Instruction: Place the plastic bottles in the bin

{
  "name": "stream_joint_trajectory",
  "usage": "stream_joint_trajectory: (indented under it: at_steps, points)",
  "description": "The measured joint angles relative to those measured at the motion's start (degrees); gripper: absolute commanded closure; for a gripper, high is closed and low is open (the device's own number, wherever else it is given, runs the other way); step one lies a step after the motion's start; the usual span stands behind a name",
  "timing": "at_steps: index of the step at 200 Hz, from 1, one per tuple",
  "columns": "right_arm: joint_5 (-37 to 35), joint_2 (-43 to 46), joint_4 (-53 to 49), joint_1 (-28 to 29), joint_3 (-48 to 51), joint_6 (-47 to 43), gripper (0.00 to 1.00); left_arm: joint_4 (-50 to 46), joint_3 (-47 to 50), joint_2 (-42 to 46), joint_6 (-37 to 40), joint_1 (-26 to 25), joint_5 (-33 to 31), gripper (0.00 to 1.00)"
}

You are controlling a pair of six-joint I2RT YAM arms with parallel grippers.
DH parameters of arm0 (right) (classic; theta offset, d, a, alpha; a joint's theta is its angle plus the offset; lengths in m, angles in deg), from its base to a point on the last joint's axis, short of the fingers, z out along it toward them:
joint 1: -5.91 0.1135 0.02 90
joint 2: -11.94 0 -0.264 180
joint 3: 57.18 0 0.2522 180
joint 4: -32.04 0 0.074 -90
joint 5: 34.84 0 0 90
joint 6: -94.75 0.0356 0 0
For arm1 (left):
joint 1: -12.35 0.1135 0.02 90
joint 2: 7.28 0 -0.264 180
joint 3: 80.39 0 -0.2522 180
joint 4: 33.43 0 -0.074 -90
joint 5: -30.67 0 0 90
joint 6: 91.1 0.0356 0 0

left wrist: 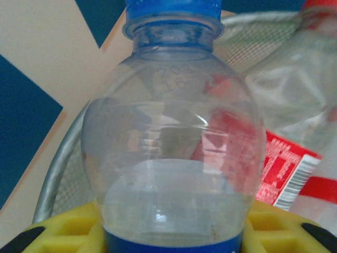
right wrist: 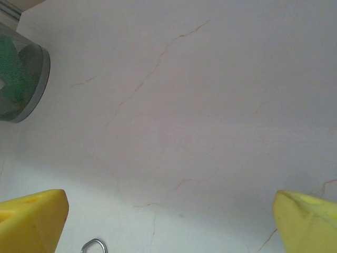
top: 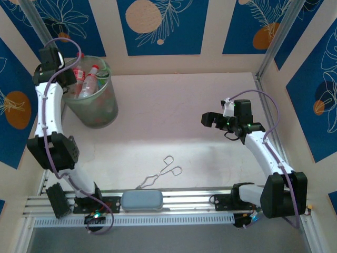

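– Left gripper (left wrist: pixel 168 234) is clamped on a bottle (left wrist: pixel 174 158), yellow fingers (left wrist: pixel 58 234) hugging both sides down by its blue label!
– Which way is it pointing?
– Blue cap leading, long axis running straight out from the fingers, at the mouth of the bin (top: pixel 102 118) in the table's (top: pixel 179 105) far left corner. By my reckoning, let go and it drops in.
– And the bottle itself?
– Clear, round-shouldered, looks empty. Red-labelled bottles (left wrist: pixel 295 163) are piled just beside it in the bin. Right gripper (right wrist: pixel 168 221) hangs wide open and empty, well apart, near the right edge.
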Motion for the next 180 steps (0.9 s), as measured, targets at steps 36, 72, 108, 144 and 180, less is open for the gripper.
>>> stream_joint_trajectory:
  at_steps: [36, 72, 108, 144, 180]
  points:
    - [0.9, -1.1, 1.1, 0.0, 0.0, 0.4, 0.00, 0.1, 4.2, 2.1, -0.2, 0.0, 1.0, 0.23]
    - [1.1, -1.4, 1.2, 0.0, 0.0, 0.7, 0.00, 0.2, 4.7, 4.0, 0.2, 0.0, 3.0, 0.09]
    - [1.5, -2.1, 1.7, 0.0, 0.0, 1.3, 0.00, 0.4, 3.5, 6.5, -0.5, 0.2, 5.7, 0.09]
    - [1.5, -2.3, 2.3, 0.0, 0.0, 1.7, 0.00, 1.6, 3.0, 8.3, -0.2, 0.3, 4.4, 0.28]
    - [1.7, -3.1, 2.6, 0.1, 0.0, 1.7, 0.00, 2.4, 4.2, 8.4, -0.1, 0.3, 2.4, 0.42]
